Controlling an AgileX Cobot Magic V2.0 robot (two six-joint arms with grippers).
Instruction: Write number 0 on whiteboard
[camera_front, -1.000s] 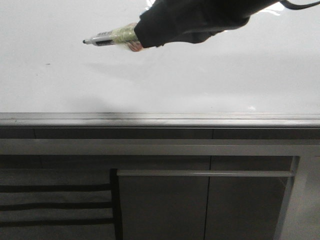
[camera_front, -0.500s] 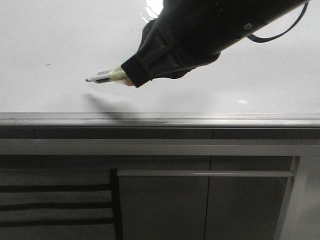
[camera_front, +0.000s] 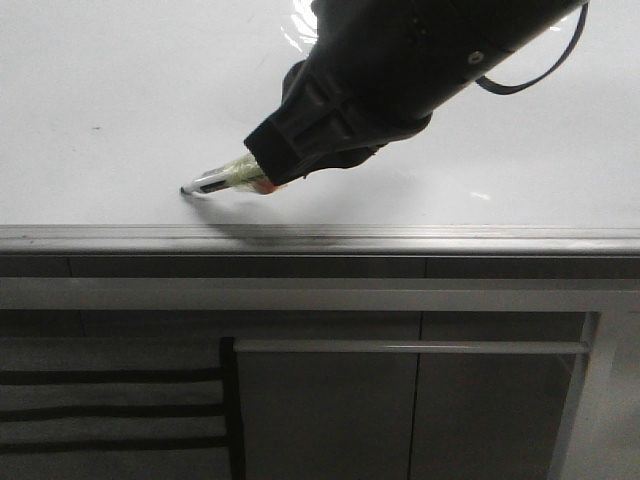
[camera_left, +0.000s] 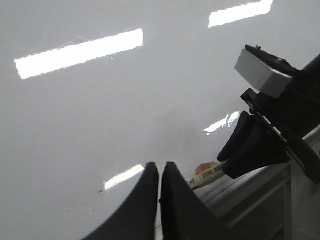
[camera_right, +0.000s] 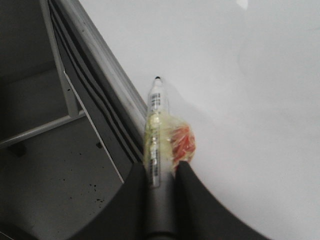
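Lowered since a moment ago, the right gripper pinches the marker between its fingers, tip touching the whiteboard near its metal edge. No stroke shows. Left gripper fingers are pressed together.

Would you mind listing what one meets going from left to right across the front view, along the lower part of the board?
Bare whiteboard → marker pen, its tip at the board near the grey edge strip → right gripper holding the pen → black cable.
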